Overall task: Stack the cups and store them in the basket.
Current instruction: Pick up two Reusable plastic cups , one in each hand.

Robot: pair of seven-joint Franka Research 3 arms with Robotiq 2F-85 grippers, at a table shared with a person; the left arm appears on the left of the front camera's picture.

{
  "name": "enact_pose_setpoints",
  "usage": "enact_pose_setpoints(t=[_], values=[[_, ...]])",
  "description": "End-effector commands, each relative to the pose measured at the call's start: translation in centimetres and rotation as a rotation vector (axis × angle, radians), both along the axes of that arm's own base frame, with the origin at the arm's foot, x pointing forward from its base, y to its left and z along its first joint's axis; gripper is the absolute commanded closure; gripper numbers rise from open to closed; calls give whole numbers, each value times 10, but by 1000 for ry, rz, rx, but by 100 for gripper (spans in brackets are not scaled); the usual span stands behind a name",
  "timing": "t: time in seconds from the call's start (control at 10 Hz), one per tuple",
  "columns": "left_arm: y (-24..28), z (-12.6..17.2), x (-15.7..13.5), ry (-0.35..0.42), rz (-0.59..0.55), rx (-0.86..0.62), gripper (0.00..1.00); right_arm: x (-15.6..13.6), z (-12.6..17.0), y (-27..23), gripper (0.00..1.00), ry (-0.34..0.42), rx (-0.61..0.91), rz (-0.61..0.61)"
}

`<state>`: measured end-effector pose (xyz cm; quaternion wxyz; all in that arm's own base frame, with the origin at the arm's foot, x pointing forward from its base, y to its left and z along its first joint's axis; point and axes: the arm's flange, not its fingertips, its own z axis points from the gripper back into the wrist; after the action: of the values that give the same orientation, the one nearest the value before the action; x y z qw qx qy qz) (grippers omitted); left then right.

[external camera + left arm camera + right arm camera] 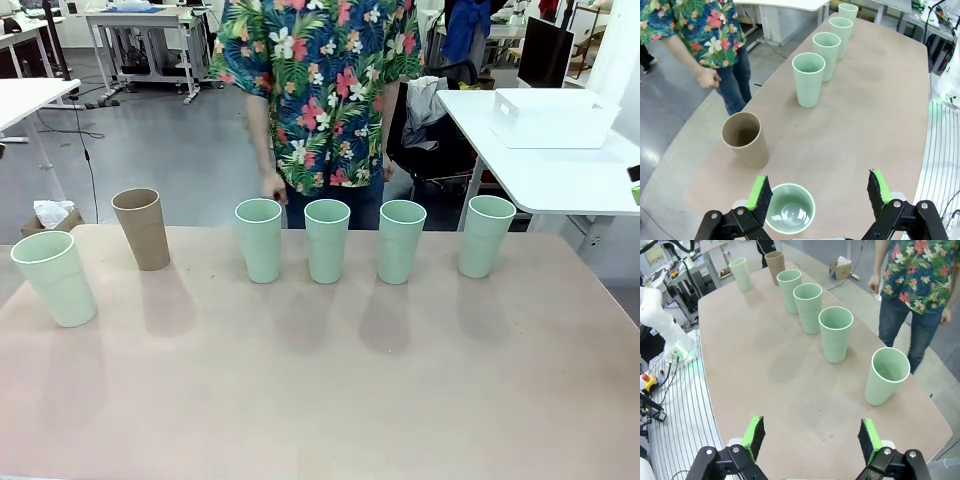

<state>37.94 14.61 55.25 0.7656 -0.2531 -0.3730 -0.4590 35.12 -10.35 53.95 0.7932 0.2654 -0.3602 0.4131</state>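
The left hand (818, 184) is wide open and empty, near a green cup (789, 207). The right hand (811, 426) is open and empty too. The cups (327, 240) stand in a row on the counter (320, 400). The basket (555, 117) sits on a white counter (560, 172) well apart.

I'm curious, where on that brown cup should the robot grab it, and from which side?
Probably its upper wall, just under the rim, with the open left gripper coming from the robot's side. The brown cup stands upright with free space on either side. It also widens upward, so fingers closing there should not slip off when lifting.
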Motion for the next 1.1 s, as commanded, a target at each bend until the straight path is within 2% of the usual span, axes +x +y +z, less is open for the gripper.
enact_pose_setpoints(t=[0.0,1.0], values=[[0,1,-1,-14,-11,-9,0,2,1,0,0,-20,23,4],[0,1,-1,-14,-11,-9,0,2,1,0,0,-20,23,4]])
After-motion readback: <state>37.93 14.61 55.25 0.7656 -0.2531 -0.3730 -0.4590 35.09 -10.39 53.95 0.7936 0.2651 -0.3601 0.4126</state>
